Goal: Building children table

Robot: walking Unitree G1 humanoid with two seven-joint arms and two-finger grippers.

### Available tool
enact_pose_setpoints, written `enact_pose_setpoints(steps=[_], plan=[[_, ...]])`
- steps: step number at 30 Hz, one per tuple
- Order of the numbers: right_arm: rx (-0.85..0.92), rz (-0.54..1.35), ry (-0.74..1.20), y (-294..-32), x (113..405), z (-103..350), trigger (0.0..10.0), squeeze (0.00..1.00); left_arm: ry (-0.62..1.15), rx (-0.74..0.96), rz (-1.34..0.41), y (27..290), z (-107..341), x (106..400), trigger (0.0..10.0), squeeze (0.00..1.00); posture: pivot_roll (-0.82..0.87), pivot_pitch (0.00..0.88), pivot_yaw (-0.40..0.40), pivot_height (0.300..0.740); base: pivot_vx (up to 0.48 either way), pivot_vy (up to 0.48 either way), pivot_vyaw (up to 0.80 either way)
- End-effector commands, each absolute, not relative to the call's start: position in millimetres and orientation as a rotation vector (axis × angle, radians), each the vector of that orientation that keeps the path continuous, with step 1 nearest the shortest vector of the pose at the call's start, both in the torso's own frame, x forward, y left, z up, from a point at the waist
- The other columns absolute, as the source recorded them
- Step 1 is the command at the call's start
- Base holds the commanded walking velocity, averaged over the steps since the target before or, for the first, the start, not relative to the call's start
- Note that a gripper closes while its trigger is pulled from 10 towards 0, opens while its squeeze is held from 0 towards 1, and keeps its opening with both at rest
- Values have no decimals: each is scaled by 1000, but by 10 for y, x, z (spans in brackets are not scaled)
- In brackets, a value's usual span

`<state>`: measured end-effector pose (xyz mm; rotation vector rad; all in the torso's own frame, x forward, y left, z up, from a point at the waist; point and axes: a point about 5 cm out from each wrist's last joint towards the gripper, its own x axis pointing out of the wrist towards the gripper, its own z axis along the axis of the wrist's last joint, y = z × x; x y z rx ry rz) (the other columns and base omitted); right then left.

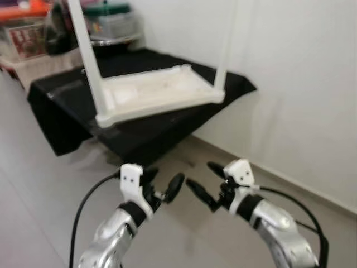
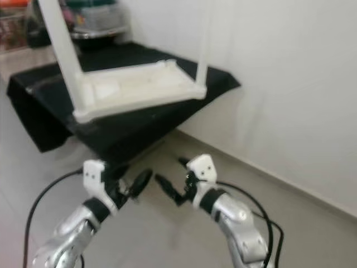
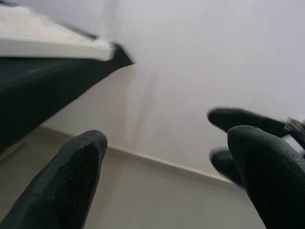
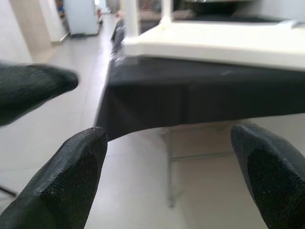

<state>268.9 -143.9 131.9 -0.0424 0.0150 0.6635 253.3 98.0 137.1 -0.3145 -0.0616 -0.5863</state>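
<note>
A white children's table (image 1: 156,92) lies upside down on a stand draped in black cloth (image 1: 150,134). Two of its white legs stand up: one at the near left corner (image 1: 89,61), one at the right corner (image 1: 223,56). Both grippers hover at about the height of the stand's top, in front of it, tips facing each other and a little apart. My left gripper (image 1: 163,181) is open and holds nothing. My right gripper (image 1: 205,181) is open too, also holding nothing. The right wrist view looks at the white table's edge (image 4: 214,45) over the black cloth (image 4: 200,95).
A white wall (image 1: 301,84) with a baseboard runs along the right, close to the stand's corner. Behind the stand at the far left sit cluttered boxes and a pot (image 1: 109,25). Pale tiled floor (image 1: 33,201) spreads in front and to the left.
</note>
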Motion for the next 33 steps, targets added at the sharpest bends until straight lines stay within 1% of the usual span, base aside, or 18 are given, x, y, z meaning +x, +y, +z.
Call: enact_pose_setpoints(steps=[1,26,33], plan=[[-45,676,1,-1381,2699,1327,10000,0,-54,-287,-561,1027,1342,2557,10000,0,31,69,-54,740,0,-450,800],[-28,632,-1,-1409,2756,1311,10000,0,-66,-283,-556,997,1339,2607,10000,0,21,67,-55,740,0,-452,799],[-10,627,-6,-1407,2764,1322,10000,0,-68,-279,-556,1002,1340,2610,10000,0,23,67,-53,740,0,-452,0]])
